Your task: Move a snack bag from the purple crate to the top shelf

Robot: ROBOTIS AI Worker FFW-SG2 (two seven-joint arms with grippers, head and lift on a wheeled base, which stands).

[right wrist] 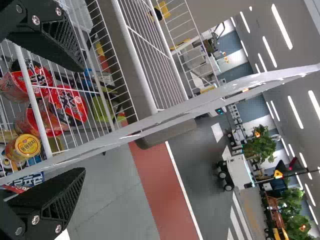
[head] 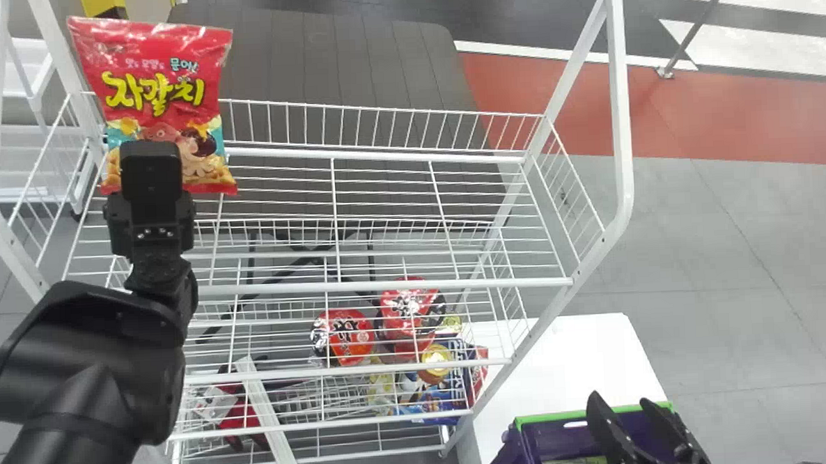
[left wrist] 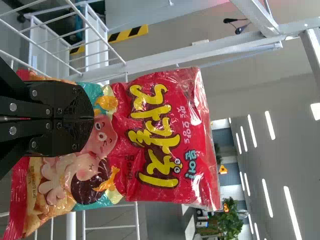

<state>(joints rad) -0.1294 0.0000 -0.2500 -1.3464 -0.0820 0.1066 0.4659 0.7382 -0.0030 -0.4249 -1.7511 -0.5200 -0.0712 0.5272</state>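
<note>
Snack bag (head: 156,69) clamped in left pincer (head: 149,151); right pincer (head: 620,400) wide open.

Right of the wire rack (head: 492,283), the crate (head: 512,458) sits on a table (head: 579,357). Toward a lower shelf's right end are instant noodle bowls (head: 351,337), with what looks like a lidded jar (head: 436,362) before them.

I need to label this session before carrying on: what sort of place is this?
Probably a shop-style mock-up in a large indoor hall, perhaps for demonstrations: a white wire rack holds packaged food, strip lights line the ceiling, and green plants stand beyond.
</note>
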